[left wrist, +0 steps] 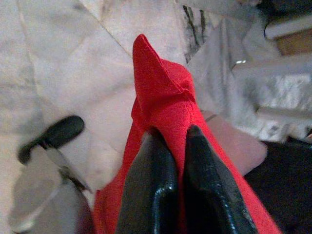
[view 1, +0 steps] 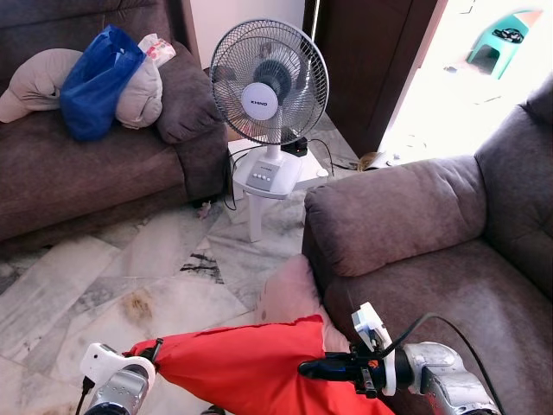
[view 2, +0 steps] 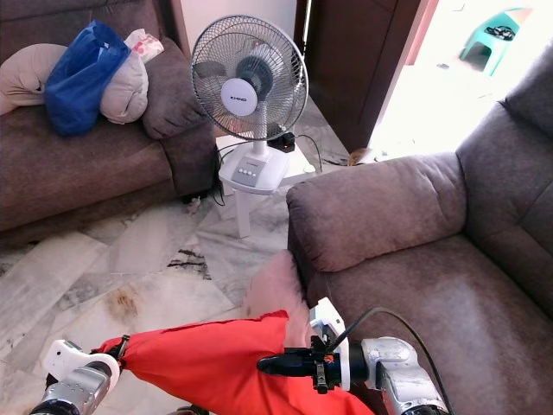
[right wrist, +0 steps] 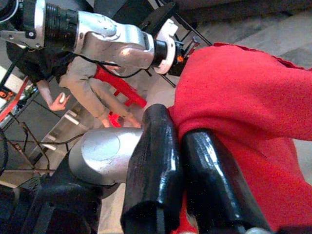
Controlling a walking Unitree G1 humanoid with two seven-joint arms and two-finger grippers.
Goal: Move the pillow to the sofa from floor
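**Pillow held off the floor between both grippers, beside the sofa**

The right gripper (view 1: 313, 369) is clenched on the red pillow (view 1: 251, 367): in its wrist view the two black fingers (right wrist: 156, 165) press together with a fold of red cloth pinched between them. The left gripper (left wrist: 168, 183) is likewise closed on the pillow's opposite corner, red fabric bunched up past its fingertips. Held at both ends, the pillow hangs slung between the arms above the marble floor (view 1: 130, 277), which looks like a way to keep the soft load level while carrying it. A pink cushion (view 1: 289, 290) leans behind it against the sofa (view 1: 406, 216) on the robot's right. The seat lies just beside the right arm, so a lift and swing to the right seems next. A fan (view 1: 268, 86) stands further off.
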